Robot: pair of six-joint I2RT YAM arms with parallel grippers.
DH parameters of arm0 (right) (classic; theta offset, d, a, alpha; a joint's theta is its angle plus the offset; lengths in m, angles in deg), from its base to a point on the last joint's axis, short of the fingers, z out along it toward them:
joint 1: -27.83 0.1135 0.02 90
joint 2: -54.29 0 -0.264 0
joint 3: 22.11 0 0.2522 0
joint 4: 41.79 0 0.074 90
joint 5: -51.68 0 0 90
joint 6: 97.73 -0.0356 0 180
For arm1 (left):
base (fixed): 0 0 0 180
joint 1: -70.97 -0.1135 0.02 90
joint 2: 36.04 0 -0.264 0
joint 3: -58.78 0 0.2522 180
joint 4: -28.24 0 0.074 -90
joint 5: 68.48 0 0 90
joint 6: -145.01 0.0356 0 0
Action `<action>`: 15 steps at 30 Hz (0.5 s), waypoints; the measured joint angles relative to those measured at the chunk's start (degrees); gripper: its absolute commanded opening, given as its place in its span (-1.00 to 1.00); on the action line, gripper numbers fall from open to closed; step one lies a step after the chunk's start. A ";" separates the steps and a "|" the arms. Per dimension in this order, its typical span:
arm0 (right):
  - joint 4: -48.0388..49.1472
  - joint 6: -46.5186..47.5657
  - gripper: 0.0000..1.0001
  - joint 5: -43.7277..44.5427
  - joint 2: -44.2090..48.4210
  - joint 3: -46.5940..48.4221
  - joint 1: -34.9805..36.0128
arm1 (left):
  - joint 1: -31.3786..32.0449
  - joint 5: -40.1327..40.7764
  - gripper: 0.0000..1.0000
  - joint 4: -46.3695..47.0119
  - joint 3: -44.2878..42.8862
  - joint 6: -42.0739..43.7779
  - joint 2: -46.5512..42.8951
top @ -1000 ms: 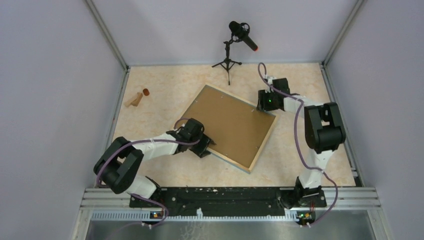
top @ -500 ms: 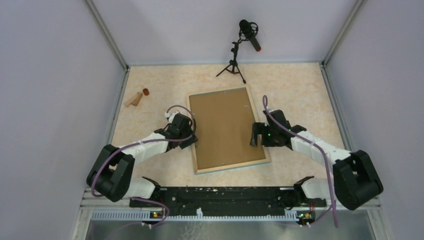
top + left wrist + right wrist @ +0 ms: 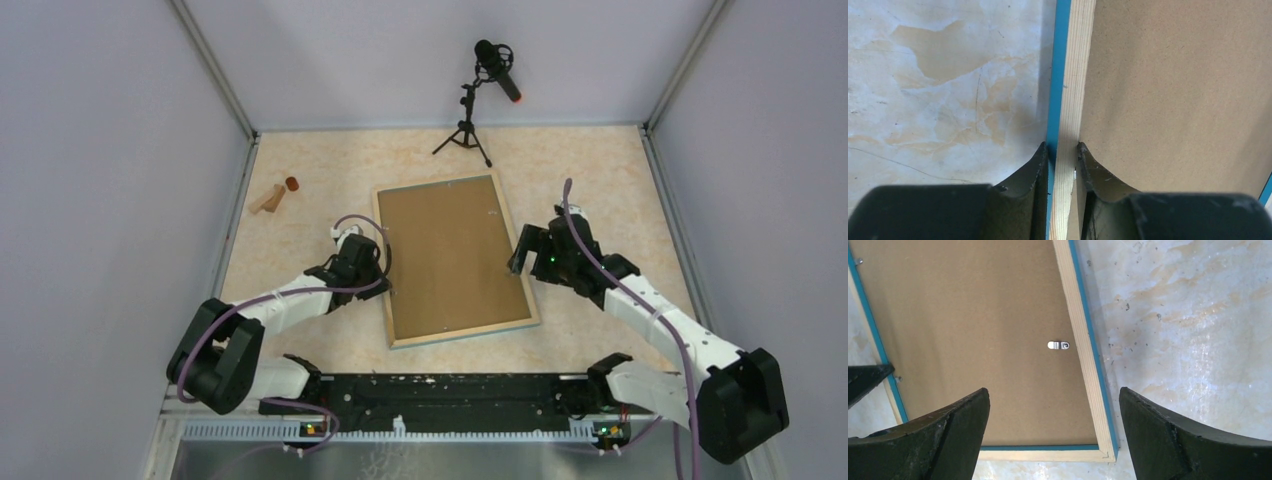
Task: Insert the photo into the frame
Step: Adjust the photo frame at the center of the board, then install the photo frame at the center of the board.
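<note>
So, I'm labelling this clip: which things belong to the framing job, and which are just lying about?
Job: frame, face down, with backing board; left pincer clamped on its rim; right pincer open by it.
Lying about: microphone on tripod; wooden pieces.

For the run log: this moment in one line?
left gripper shut on frame | right gripper open over frame | backing board up | photo unseen

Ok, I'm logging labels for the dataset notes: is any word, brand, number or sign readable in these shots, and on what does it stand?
None can be read.
The frame and its brown backing board are plain.
The metal clip shows no mark.
The microphone and the wooden bits are too small to tell.
</note>
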 measured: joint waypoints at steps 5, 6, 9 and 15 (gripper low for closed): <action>-2.10 -4.26 0.68 2.16 -9.27 4.11 0.00 | -0.20 -0.28 -0.80 0.37 0.09 0.72 0.07; -3.37 -5.33 0.61 2.73 -13.57 6.93 0.00 | -0.31 -0.44 -0.84 0.48 0.13 0.79 0.11; -4.63 -6.36 0.50 3.06 -19.02 10.54 0.00 | -0.50 -0.76 -0.89 0.61 0.15 0.96 0.15; -5.64 -8.98 0.48 3.85 -27.10 14.08 0.00 | -0.70 -1.01 -0.95 2.27 1.55 0.94 -0.79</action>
